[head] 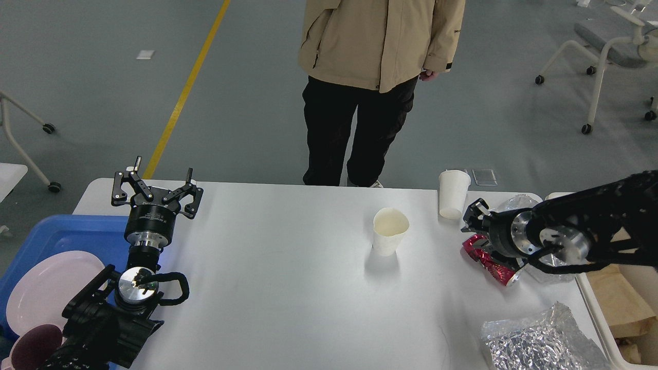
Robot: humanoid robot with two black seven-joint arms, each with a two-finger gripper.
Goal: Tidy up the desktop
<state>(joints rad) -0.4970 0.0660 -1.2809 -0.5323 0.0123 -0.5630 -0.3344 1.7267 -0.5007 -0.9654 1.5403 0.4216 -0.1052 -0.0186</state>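
The white counter [288,288] fills the lower middle of the view, its far edge toward 12 o'clock, where a person [378,77] in a tan jacket and black trousers is seen standing. Near the centre, a dented paper cup [389,231] stands upright. At about 2 o'clock from it, near the far edge, a second paper cup [453,194] lies on its side. The left gripper [157,181] is held above the counter's far left corner with its fingers spread wide and nothing between them. A blue tray [61,231] at 9 o'clock carries a pale plate [46,293] and a dark red cup [33,349]. The right gripper [475,218] is seen at 3 o'clock, just above a crushed red can [488,262] lying on the counter; its fingers are apart. Crumpled foil [534,341] lies at 5 o'clock. A cream bin [611,318] stands beside the right edge.
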